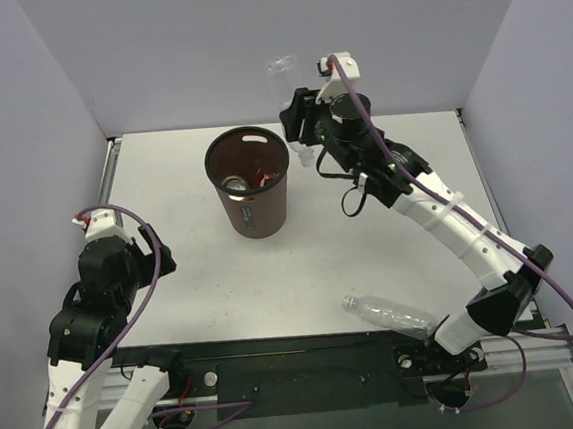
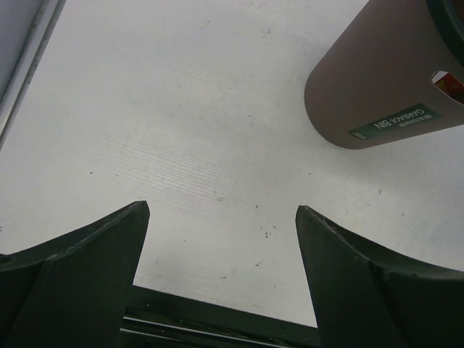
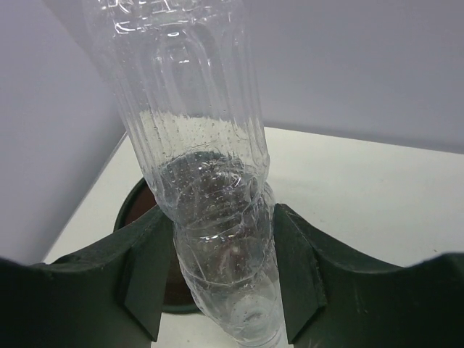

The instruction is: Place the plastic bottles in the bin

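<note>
My right gripper (image 1: 299,125) is shut on a clear crinkly plastic bottle (image 1: 281,74) and holds it upside down in the air just right of the bin's rim. In the right wrist view the bottle (image 3: 210,181) is squeezed between both pads, with the gripper (image 3: 221,217) closed round its lower body. The dark brown bin (image 1: 256,215) stands upright at the table's back centre, and part of its rim (image 3: 130,212) shows behind the bottle. A second clear bottle (image 1: 386,314) lies on its side near the front edge. My left gripper (image 2: 221,212) hangs open over bare table, nothing between its fingers.
The bin holds a silvery item (image 1: 234,185) and something red (image 1: 263,177). In the left wrist view the bin's wall (image 2: 377,80) with a green label sits at the upper right. Grey walls enclose the table on the left, back and right.
</note>
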Available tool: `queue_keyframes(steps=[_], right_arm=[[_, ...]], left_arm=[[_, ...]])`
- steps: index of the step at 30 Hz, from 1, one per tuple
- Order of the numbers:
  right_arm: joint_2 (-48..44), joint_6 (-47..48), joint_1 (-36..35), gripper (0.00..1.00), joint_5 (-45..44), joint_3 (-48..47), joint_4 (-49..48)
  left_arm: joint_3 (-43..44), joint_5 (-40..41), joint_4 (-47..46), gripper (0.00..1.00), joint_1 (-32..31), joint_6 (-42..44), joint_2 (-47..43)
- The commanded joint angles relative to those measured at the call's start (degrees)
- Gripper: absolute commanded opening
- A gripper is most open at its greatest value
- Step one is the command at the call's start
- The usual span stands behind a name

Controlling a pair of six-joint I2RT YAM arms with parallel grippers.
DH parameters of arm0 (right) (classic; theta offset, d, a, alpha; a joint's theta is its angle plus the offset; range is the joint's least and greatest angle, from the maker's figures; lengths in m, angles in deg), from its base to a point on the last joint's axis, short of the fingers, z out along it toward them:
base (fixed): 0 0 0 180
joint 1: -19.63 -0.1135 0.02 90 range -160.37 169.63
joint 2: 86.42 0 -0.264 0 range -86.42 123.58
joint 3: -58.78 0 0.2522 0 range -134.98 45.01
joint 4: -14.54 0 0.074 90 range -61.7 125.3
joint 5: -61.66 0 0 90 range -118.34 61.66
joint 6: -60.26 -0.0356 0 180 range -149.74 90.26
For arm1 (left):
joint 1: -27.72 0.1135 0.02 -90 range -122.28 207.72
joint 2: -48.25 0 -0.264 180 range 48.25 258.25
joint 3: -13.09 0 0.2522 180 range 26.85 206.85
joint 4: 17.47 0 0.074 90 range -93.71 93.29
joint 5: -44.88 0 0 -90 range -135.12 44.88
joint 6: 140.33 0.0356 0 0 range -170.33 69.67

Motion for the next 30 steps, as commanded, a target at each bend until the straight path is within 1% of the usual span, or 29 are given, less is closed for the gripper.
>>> queue_keyframes(steps=[1, 3, 6, 11, 12, 13, 14, 15, 16, 18, 20, 22, 26, 27, 28, 29, 30], right_arm=[[7.79, 1.79, -1.91, 0.39, -2.47, -4.89, -10.52], [11.13, 1.70, -3.14, 0.40, -3.96, -7.54, -12.11], [16.31, 0.56, -4.11, 0.41, -3.71, -12.01, -12.30], [20.72, -0.14, -4.82, 0.43, -3.88, -15.36, -12.48], [21.76, -0.49, -4.82, 0.45, -3.97, -15.98, -12.21], [22.47, -0.67, -4.82, 0.48, -4.06, -16.24, -12.04], [22.83, -1.02, -4.82, 0.63, -4.49, -16.68, -11.25], [23.09, -1.20, -4.82, 0.69, -4.58, -16.77, -10.90], [23.18, -1.28, -4.99, 0.80, -4.93, -16.77, -10.02], [22.92, -1.29, -4.99, 0.90, -5.55, -16.25, -9.23], [22.04, -1.29, -5.08, 0.94, -5.99, -15.11, -8.87], [20.46, -1.02, -5.08, 0.94, -6.51, -13.79, -8.26], [12.83, -0.67, -4.99, 0.94, -10.46, -7.04, -5.63], [8.29, -0.76, -4.99, 0.94, -11.52, -2.84, -5.36], [6.06, -0.85, -4.91, 0.95, -13.44, 0.33, -5.10], [0.73, -1.19, -4.91, 0.94, -14.33, 6.45, -5.09], [-1.75, -1.46, -4.82, 0.94, -16.51, 9.30, -4.74]], left_arm=[[1.29, 0.79, -0.46, 0.94, 0.51, -1.00, -1.27], [1.29, 1.22, 0.06, 0.94, 0.51, -1.00, -1.79], [1.38, 1.75, 1.12, 0.94, 0.51, -1.00, -2.24], [1.91, 3.07, 2.53, 0.94, 0.51, -0.74, -3.03], [2.00, 3.07, 2.53, 0.94, 0.51, -0.57, -3.12], [2.00, 3.07, 2.61, 0.94, 0.51, -0.56, -3.12], [2.17, 3.16, 2.70, 0.94, 0.51, -0.48, -3.03], [2.17, 3.25, 2.79, 0.94, 0.51, -0.48, -3.03], [2.35, 3.16, 2.70, 0.94, 0.51, -0.56, -2.94], [2.17, 3.16, 2.62, 0.94, 0.51, -0.65, -2.85], [2.09, 2.99, 2.27, 0.94, 0.42, -0.65, -2.59], [2.00, 2.63, 2.09, 0.94, 0.51, -0.48, -2.24], [2.26, 2.81, 1.65, 0.94, 0.51, -0.30, -1.62], [2.09, 2.72, 1.47, 0.94, 0.51, -0.13, -1.62], [2.00, 2.72, 1.21, 0.94, 0.51, -0.13, -1.45], [1.82, 2.64, 1.03, 0.94, 0.51, -0.04, -1.45], [1.56, 2.37, 0.77, 0.94, 0.51, 0.05, -1.19]])
